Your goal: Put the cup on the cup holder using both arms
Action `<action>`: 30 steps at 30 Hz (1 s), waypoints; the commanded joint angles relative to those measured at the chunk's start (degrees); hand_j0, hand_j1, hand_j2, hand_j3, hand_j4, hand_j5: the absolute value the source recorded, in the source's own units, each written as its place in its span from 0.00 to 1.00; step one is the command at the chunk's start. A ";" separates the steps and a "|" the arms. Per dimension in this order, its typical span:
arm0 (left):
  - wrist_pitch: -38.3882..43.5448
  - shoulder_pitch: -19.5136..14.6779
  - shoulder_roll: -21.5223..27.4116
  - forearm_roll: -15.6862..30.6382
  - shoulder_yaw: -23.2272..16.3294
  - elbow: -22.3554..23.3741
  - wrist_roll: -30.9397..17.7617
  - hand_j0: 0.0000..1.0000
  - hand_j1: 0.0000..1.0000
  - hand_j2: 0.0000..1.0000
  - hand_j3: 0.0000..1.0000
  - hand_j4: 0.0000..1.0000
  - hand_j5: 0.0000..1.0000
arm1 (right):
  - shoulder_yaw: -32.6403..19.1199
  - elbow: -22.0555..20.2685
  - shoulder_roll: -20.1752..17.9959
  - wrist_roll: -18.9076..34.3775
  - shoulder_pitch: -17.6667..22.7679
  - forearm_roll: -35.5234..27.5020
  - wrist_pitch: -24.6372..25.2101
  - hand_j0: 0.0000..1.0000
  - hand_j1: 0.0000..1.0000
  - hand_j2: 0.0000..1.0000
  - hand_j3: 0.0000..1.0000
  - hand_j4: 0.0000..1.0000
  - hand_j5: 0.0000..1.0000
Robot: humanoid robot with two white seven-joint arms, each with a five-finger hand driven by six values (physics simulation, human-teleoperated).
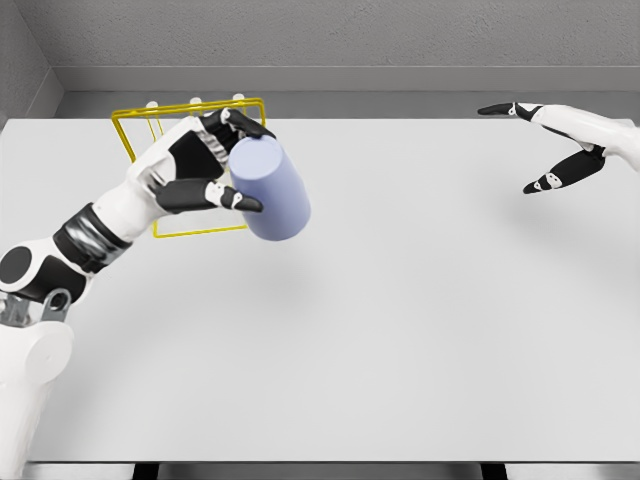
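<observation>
Left fingers (222,196): they were curled around the cup's upper part, black-tipped digits pressed against its side, one over the top edge and one lower across the wall.
Left hand (195,165): it gripped the cup from the picture's left, palm turned toward it, above the table's far-left area.
Cup (270,190): a pale blue-violet cylinder, it was held in the left hand and tilted, its upper end leaning toward the hand and its lower end pointing down and to the right. A soft shadow lay on the table below it; whether it touched the surface could not be told for certain.
Cup holder (133,145): a yellow wire frame with small white pegs along its far rail, it stood on the table behind and partly hidden by the left hand and the cup.
Left arm (60,270): white with black joint bands, it came in from the lower left corner and reached up toward the holder.
Right fingers (553,181): they were spread and extended, holding nothing.
Right hand (560,145): it hovered over the table's far-right edge, well apart from the cup.
Table (400,330): a flat light grey surface before a grey wall.
</observation>
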 commanded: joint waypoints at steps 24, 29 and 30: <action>6.72 -9.84 0.43 1.72 2.42 5.68 0.02 0.42 0.42 0.42 0.42 0.42 0.42 | 0.03 -0.03 -0.05 -0.02 0.00 -0.41 0.13 1.00 1.00 1.00 1.00 1.00 1.00; 6.98 -10.72 0.43 1.98 2.68 6.12 0.02 0.42 0.42 0.42 0.42 0.42 0.42 | 0.03 -0.03 -0.05 -0.02 0.00 -0.49 0.13 1.00 1.00 1.00 1.00 1.00 1.00; 7.15 -10.99 0.43 1.90 3.29 6.21 0.02 0.42 0.42 0.42 0.42 0.42 0.42 | 0.03 -0.03 -0.05 -0.02 0.00 -0.41 0.13 1.00 1.00 1.00 1.00 1.00 1.00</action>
